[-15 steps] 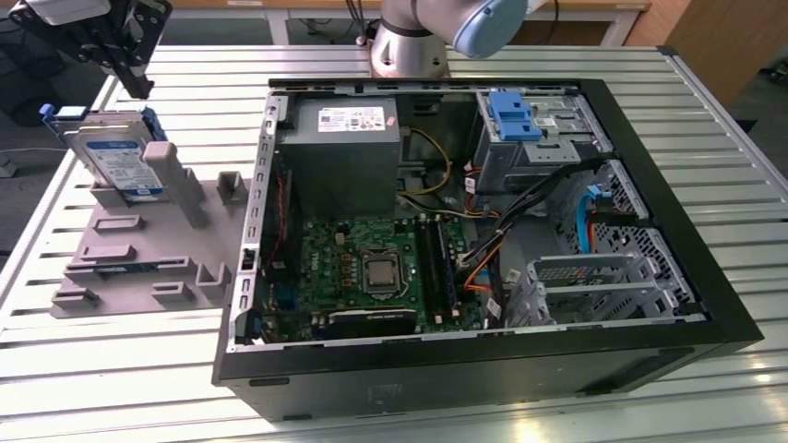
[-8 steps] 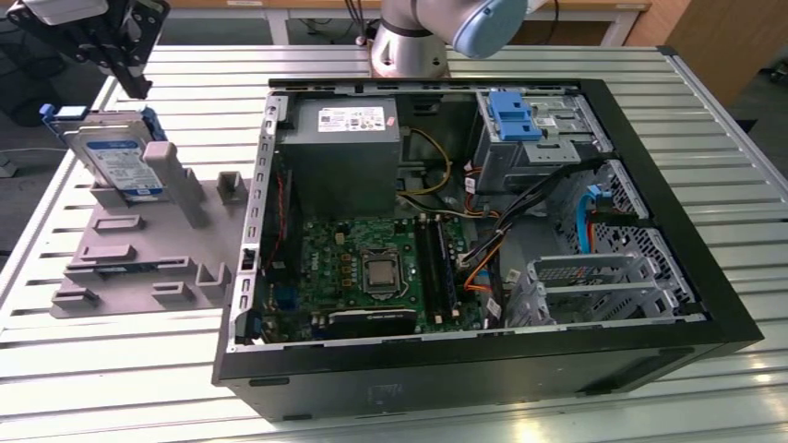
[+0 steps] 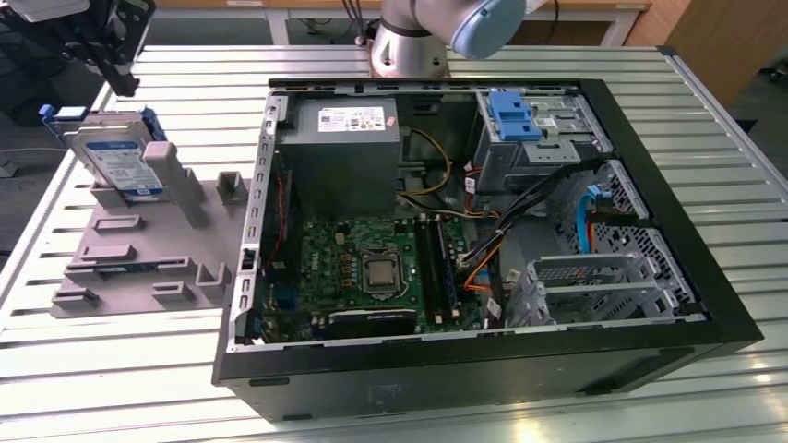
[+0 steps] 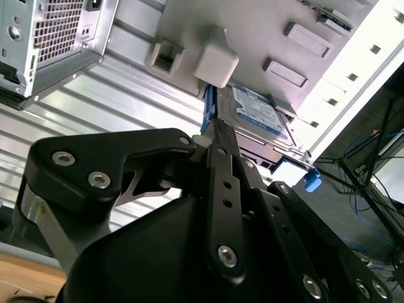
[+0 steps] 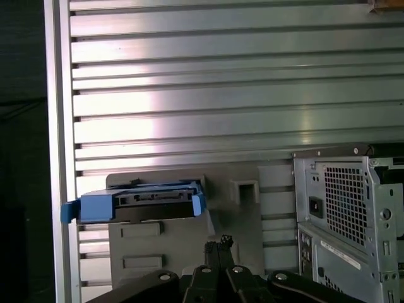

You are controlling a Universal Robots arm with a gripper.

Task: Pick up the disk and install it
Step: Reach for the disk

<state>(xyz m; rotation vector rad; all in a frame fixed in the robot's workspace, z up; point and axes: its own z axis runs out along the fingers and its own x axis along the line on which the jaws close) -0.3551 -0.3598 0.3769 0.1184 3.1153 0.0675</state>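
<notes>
The disk (image 3: 113, 159) is a silver drive with a white-and-blue label and blue side rails. It stands tilted on its edge against a grey post of the fixture (image 3: 148, 254), at the exterior view's left. My gripper (image 3: 125, 85) hangs above the disk, a little beyond it and apart from it. In both wrist views the black fingers lie together with nothing between them. The first wrist view shows the disk (image 5: 148, 203) edge-on beyond my gripper (image 5: 219, 243). In the second wrist view, the disk's label (image 4: 255, 112) faces the camera past my gripper (image 4: 218, 129).
An open black computer case (image 3: 671, 240) fills the middle of the slatted metal table (image 3: 185, 65). Inside it are a grey power supply (image 3: 339, 125), a green motherboard (image 3: 369, 268), a blue latch (image 3: 515, 115) on the drive bay, and metal cages (image 3: 591, 281). The arm's base (image 3: 412, 41) stands behind the case.
</notes>
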